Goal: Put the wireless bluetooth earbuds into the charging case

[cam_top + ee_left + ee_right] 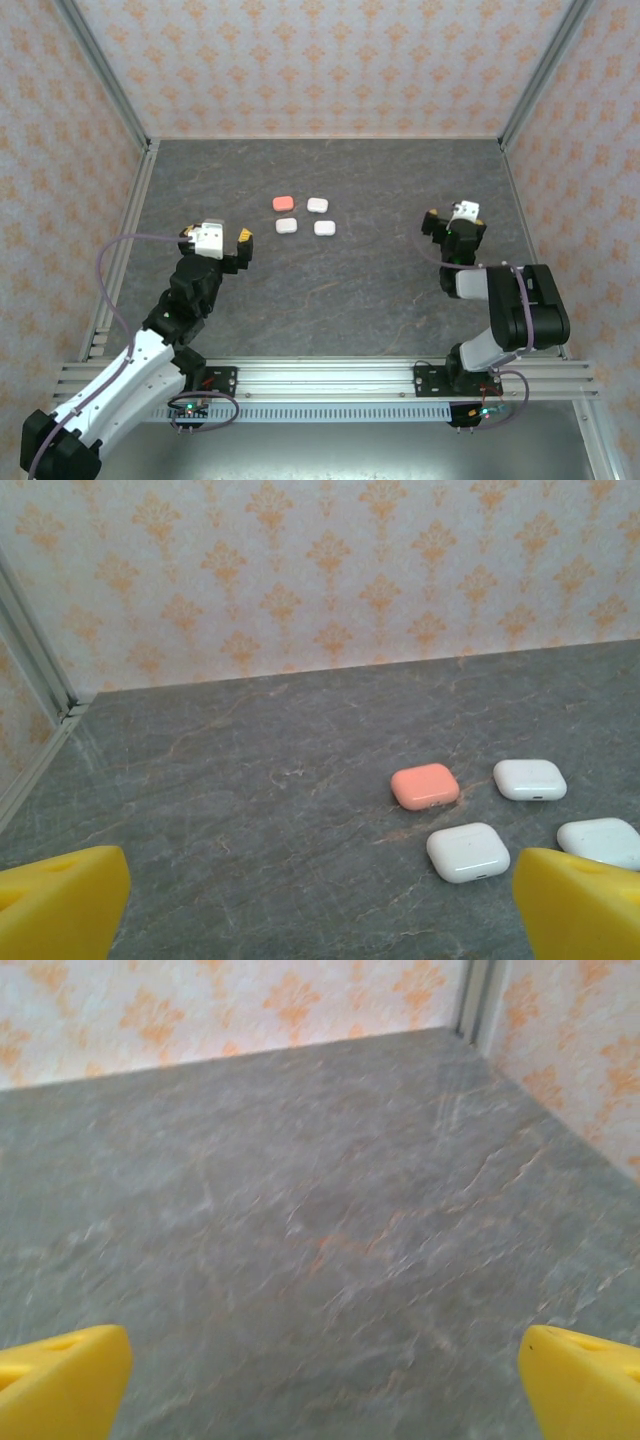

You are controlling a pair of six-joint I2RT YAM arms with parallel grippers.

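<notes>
1. The charging cases, a salmon-pink case (425, 785) and three white cases (467, 852), lie shut and clustered mid-bench (350, 290), likely placed where either arm can reach.
2. The left gripper (320, 920) faces them, jaws wide apart, seemingly ready to approach.
3. The right gripper (320, 1395) has its jaws wide apart over bare bench.

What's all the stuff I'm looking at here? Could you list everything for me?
pink case: one, salmon pink, far left of a square cluster mid-table
white cases: three, white, rest of that cluster
table: one, dark grey stone look, under everything
walls: three, pale with orange pattern, around the table
rail: one, silver metal, near edge
arms: two, black, white and grey, bolted to the rail
left hand: one, yellow fingers, open, left of the cases
right hand: one, yellow fingers, open, over bare table on the right
</notes>
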